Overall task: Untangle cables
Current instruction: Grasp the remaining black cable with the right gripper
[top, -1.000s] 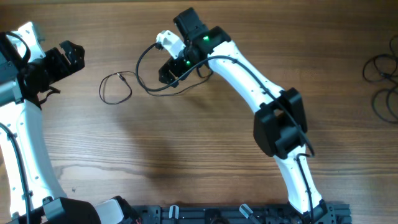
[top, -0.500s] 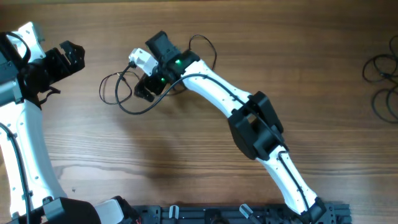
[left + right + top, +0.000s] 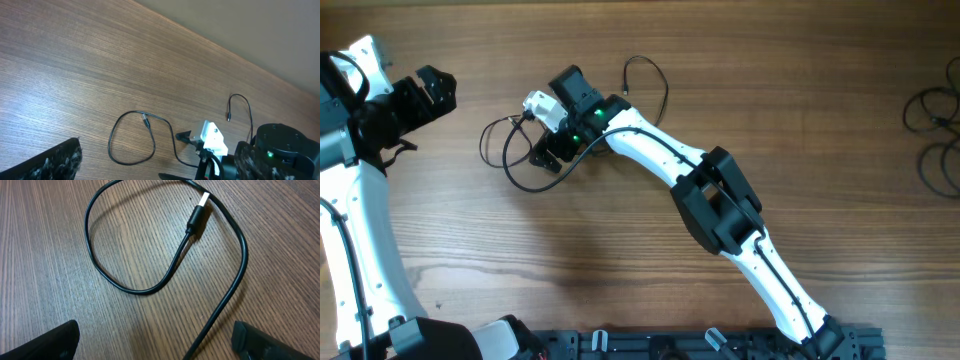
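While the left claw (image 3: 430,88) stands spread, the right claw (image 3: 543,156), spread and empty, hovers over the cable (image 3: 196,220).

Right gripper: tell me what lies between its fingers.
In the right wrist view, one strand of the black cable crosses the bare table between the fingers of the open right gripper; its loop and plug lie ahead.

bare table (image 3: 620,260) between the arms, looped cable (image 3: 196,220) lying just before the right tool (image 3: 546,153), cable coils (image 3: 940,115) at far right edge
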{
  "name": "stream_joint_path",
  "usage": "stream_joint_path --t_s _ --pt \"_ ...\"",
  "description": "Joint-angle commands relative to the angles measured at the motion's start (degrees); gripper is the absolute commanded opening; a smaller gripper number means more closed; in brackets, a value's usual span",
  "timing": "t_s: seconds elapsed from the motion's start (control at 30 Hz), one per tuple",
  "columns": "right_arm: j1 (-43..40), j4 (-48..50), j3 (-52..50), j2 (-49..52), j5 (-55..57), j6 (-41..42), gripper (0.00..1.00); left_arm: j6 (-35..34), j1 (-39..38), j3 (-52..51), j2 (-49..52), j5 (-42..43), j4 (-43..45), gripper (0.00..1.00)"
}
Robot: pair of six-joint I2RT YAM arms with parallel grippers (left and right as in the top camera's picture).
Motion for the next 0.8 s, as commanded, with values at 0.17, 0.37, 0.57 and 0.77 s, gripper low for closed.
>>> stream_joint_path --t_s 0.17,0.37,0.57,0.77 --pt "0.2 0.4 0.2 1.8 -1.3 0.0 1.0 -0.5 -0.3 1.0 -0.5 2.5 -0.1 1.0" --pt "0.2 -1.2 0.2 1.9 1.1 -0.5 1.0 -0.5 -0.3 1.0 -0.5 2.5 -0.1 1.0" --pt "0.2 -3.8 0.2 2.0 3.5 -4.8 1.0 -0.5 -0.3 1.0 -0.5 3.7 0.0 1.0" --pt "0.2 -6.8 0.2 2.6 4.1 -7.7 1.0 -0.5 -0.3 1.0 -0.5 4.0 0.0 1.0"
